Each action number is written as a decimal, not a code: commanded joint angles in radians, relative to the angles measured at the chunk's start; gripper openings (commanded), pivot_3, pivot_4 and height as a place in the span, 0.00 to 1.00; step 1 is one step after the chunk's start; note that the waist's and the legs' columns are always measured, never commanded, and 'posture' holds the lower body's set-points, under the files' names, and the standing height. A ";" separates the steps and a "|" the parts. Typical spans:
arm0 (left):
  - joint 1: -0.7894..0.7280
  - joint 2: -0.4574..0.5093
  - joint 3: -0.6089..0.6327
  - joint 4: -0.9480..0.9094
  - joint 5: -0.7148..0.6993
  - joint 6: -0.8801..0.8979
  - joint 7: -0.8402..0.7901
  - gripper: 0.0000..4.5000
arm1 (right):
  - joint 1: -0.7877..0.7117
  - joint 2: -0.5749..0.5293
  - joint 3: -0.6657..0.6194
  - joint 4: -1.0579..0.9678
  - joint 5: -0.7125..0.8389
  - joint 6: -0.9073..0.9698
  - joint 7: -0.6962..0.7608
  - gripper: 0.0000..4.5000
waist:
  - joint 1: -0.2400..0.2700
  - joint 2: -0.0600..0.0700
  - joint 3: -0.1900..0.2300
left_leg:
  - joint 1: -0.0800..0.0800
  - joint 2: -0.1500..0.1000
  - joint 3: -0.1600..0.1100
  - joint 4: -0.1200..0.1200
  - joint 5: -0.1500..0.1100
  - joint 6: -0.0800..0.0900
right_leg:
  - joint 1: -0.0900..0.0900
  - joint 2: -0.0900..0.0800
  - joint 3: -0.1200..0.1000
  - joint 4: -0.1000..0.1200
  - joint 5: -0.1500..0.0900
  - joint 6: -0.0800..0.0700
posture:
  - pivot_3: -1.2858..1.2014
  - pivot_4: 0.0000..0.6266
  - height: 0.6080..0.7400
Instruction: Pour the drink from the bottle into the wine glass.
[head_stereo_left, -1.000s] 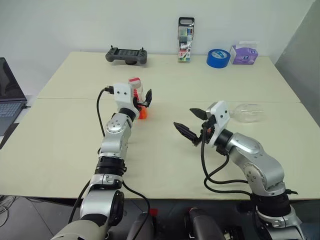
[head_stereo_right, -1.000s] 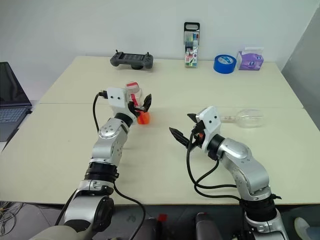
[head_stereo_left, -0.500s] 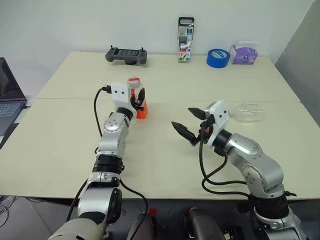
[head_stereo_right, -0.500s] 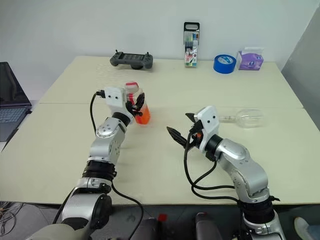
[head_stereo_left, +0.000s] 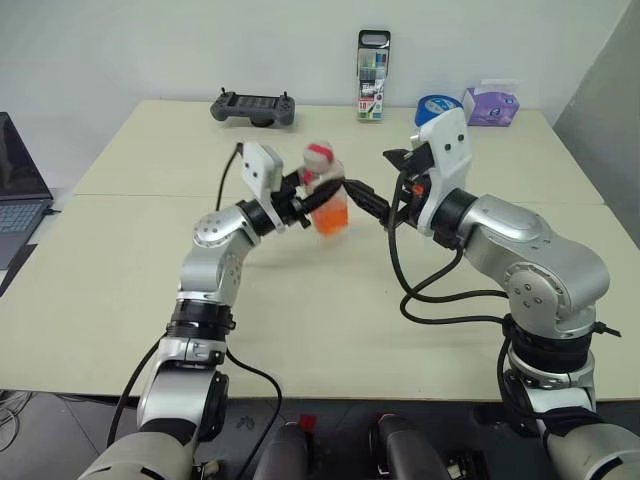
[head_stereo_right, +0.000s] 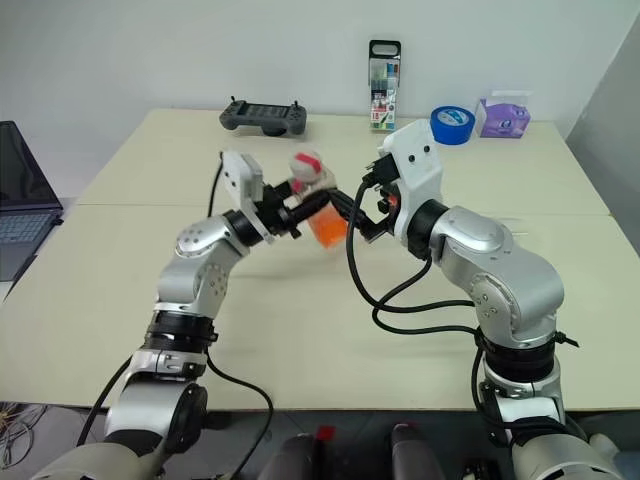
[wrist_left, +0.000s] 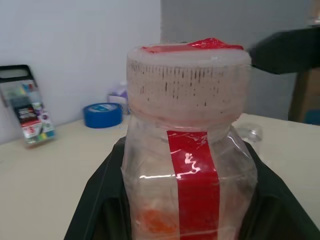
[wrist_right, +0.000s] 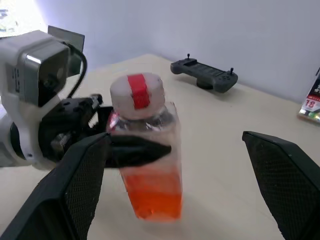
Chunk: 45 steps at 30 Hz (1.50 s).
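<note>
My left gripper (head_stereo_left: 316, 194) is shut on the bottle (head_stereo_left: 328, 200) and holds it upright above the table's middle. It is a small clear bottle with a red label strip and a red-topped cap (wrist_right: 137, 93). The orange drink (wrist_right: 152, 192) fills its lower part. My right gripper (head_stereo_left: 370, 172) is open just to the right of the bottle, its fingers pointing at it without touching. The bottle stands between those fingers in the right wrist view. A bit of the clear wine glass (wrist_left: 248, 133) shows on the table behind the bottle; my right arm hides it in the head views.
Along the table's far edge stand a black game controller (head_stereo_left: 253, 106), a tall marker pack (head_stereo_left: 373, 62), a blue tape roll (head_stereo_left: 432, 108) and a purple tissue box (head_stereo_left: 490, 103). A laptop (head_stereo_left: 15, 190) sits off the table's left side.
My left gripper shut on the bottle, then lifted it off the table and swung it right. My right arm rose with its gripper still open and came up beside the bottle.
</note>
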 joint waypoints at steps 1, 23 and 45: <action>0.018 -0.008 -0.032 -0.103 0.001 0.007 -0.020 0.43 | -0.028 0.025 -0.010 -0.048 0.010 0.013 -0.034 1.00 | -0.001 0.000 0.000 | 0.000 0.000 0.000 0.000 0.000 0.000 | 0.000 0.000 0.000 0.000 0.000 0.000 | 0.52 0.24 1.00; 0.047 -0.024 -0.047 -0.139 0.011 0.020 -0.019 0.43 | -0.026 0.142 0.024 -0.044 -0.043 0.101 -0.206 0.91 | -0.001 0.000 0.000 | 0.001 0.000 0.000 0.000 0.000 0.000 | 0.000 0.001 0.000 0.001 0.000 0.000 | 0.52 0.24 1.00; 0.066 -0.011 -0.093 -0.270 -0.066 0.178 -0.110 0.42 | -0.066 -0.278 0.001 0.178 0.240 -0.250 0.755 0.42 | -0.007 0.001 0.001 | 0.001 -0.001 0.004 0.001 -0.001 0.002 | 0.002 0.003 0.000 -0.001 0.000 0.000 | 0.52 0.24 1.00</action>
